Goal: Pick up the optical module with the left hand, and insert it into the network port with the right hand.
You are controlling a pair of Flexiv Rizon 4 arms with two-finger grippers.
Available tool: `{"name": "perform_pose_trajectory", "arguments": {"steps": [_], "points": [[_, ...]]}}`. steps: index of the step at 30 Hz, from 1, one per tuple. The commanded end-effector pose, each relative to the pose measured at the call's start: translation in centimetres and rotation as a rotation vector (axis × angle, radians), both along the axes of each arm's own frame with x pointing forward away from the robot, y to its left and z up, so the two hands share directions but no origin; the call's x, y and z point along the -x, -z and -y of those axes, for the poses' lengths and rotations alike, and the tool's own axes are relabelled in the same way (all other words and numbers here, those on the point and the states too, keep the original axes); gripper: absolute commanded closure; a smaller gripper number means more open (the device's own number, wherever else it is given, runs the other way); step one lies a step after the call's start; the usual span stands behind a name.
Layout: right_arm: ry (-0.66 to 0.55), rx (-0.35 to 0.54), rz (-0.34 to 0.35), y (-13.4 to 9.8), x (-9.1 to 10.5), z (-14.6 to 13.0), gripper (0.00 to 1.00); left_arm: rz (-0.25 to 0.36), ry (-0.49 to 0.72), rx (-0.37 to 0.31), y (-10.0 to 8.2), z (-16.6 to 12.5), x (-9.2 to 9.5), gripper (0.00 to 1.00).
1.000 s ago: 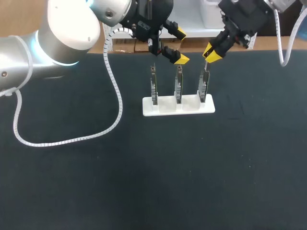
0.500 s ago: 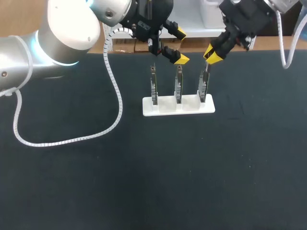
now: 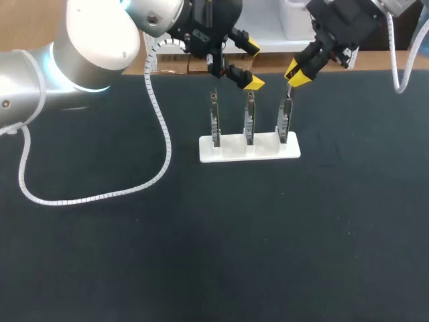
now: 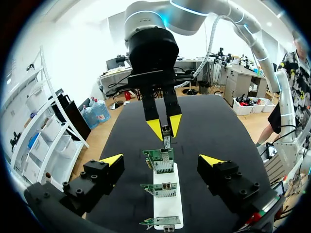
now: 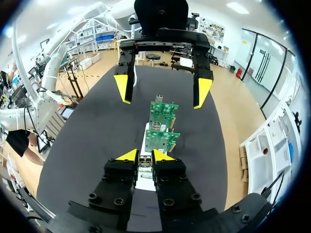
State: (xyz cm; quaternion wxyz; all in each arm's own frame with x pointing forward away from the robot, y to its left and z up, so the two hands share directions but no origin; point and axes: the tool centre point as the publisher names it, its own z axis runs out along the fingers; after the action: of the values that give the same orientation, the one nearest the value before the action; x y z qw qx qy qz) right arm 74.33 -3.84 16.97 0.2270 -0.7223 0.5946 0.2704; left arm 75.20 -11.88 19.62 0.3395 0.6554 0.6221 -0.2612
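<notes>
Right gripper [image 3: 295, 72] is seen pinched narrow on what is judged the optical module [image 4: 166, 130], its long axis hung upright directly above the end board's network port [image 4: 165, 156], while the left gripper [image 3: 253, 65] is spread wide, empty, alongside.

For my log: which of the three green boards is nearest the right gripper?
The board at the white holder's right end, head view: the right gripper holds the optical module just over its top edge.
</notes>
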Motion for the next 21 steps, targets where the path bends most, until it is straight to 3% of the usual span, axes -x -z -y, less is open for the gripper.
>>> {"name": "perform_pose_trajectory", "arguments": {"steps": [1,21], "points": [[0.001,0.000,-0.006,0.27,-0.08,-0.05,1.00,-0.005,0.000,-0.009,-0.16,0.09,-0.14,0.00],[-0.014,0.009,-0.012,0.37,-1.01,-0.34,1.00,-0.005,0.000,-0.009,-0.16,0.09,-0.14,0.00]]}}
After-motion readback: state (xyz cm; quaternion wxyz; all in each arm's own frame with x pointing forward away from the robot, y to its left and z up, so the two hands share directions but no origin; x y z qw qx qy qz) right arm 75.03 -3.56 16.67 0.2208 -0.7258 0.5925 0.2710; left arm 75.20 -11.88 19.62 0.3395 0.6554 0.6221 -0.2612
